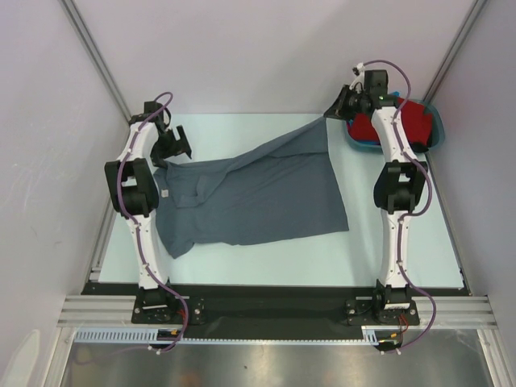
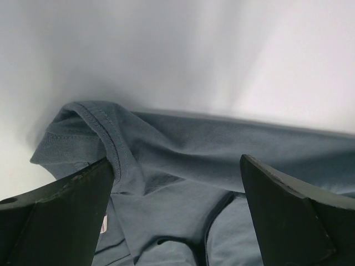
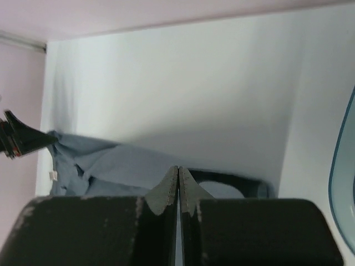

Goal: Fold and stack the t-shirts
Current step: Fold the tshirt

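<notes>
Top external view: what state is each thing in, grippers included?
grey t-shirt: unfolded, rumpled, one corner pinched up
teal tub: upright, cloth inside
red t-shirt: bunched inside the teal tub
left gripper: open, at the grey t-shirt's edge
right gripper: shut on the grey t-shirt's corner

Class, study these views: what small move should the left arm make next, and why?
Probably lower the open left gripper and close on the edge of the grey t-shirt beneath it: the right gripper pinches its far corner.
</notes>
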Robot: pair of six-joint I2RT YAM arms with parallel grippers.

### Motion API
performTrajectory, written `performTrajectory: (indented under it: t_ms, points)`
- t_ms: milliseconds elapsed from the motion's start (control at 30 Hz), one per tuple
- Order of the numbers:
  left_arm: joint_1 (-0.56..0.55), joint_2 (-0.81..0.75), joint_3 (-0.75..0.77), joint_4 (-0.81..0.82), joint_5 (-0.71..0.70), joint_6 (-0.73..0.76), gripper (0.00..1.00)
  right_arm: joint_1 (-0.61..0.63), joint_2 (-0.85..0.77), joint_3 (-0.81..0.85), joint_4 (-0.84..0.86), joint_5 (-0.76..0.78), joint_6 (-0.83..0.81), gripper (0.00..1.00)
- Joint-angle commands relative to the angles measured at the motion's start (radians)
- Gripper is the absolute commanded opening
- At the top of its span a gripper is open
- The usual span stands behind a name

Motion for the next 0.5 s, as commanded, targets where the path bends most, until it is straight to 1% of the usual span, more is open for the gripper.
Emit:
performTrajectory:
  t_ms: [0,67,133,167,267,333,467]
  points:
    - [-0.002,-0.061,0.012,-0.002,0.014,-0.014,1.00,0.027,-0.095,-0.033,-0.151,0.007,-0.129,0.04]
    - [-0.002,-0.064,0.000,0.003,0.013,-0.014,1.00,0.062,-0.144,-0.124,-0.187,0.034,-0.178,0.04]
    - [-0.004,-0.063,-0.004,0.006,0.014,-0.014,1.00,0.077,-0.173,-0.187,-0.199,0.046,-0.188,0.03]
    - [-0.002,-0.063,-0.006,0.004,0.016,-0.014,1.00,0.087,-0.194,-0.248,-0.208,0.052,-0.192,0.03]
    - [-0.002,-0.061,-0.011,0.007,0.018,-0.014,1.00,0.108,-0.216,-0.328,-0.231,0.064,-0.189,0.01]
    - [-0.002,-0.058,-0.009,0.007,0.018,-0.014,1.00,0.120,-0.222,-0.353,-0.254,0.075,-0.195,0.00]
    - [-0.002,-0.055,-0.012,0.006,0.018,-0.013,1.00,0.146,-0.257,-0.425,-0.265,0.130,-0.189,0.00]
